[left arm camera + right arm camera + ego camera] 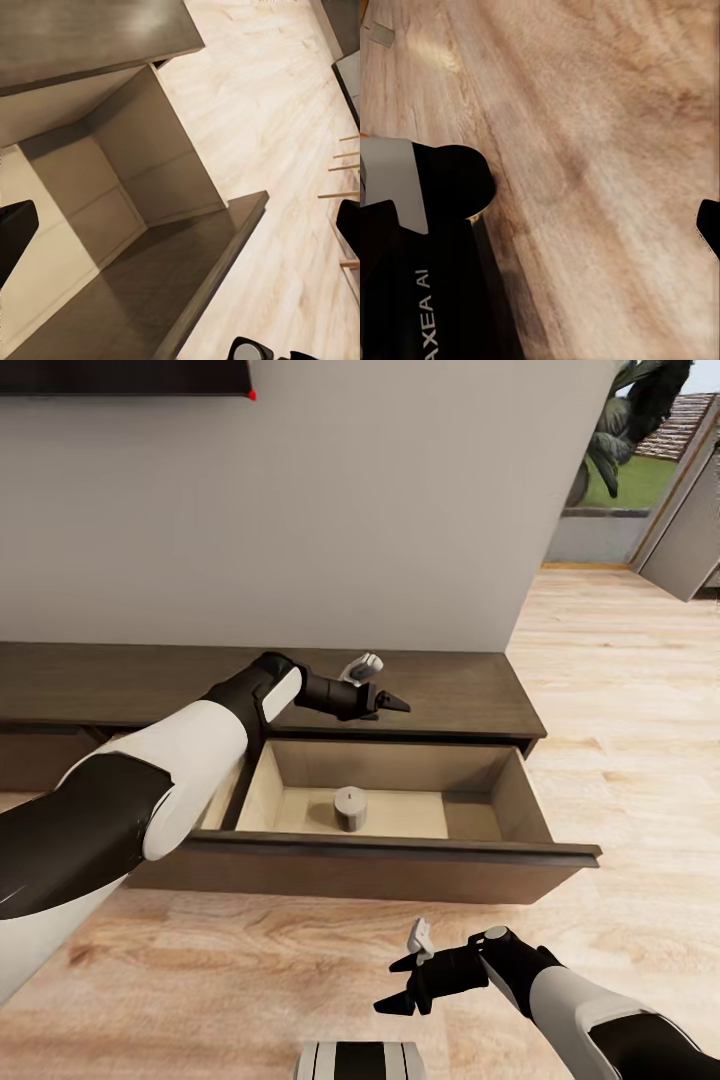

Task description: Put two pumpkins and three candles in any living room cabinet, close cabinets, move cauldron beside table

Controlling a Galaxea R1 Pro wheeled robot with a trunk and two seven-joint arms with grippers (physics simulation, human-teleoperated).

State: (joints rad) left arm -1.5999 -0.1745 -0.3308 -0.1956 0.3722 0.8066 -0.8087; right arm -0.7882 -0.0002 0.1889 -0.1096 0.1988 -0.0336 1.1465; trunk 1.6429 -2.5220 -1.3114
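Candle: short off-white pillar candle [350, 807] stands upright mid-floor of the open dark brown wooden cabinet drawer [400, 854].
Left gripper [385, 685]: jaws open, empty, over the drawer's back edge.
Right gripper [410, 980]: jaws open, above the floor.
Risk: a hard shove on the drawer could topple the candle.

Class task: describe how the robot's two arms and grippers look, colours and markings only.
Both arms have glossy white shells with black joints and forearms. The left gripper and right gripper are black with a pale grey finger pad. White lettering ending "AXEA AI" marks a black robot part in the right wrist view.
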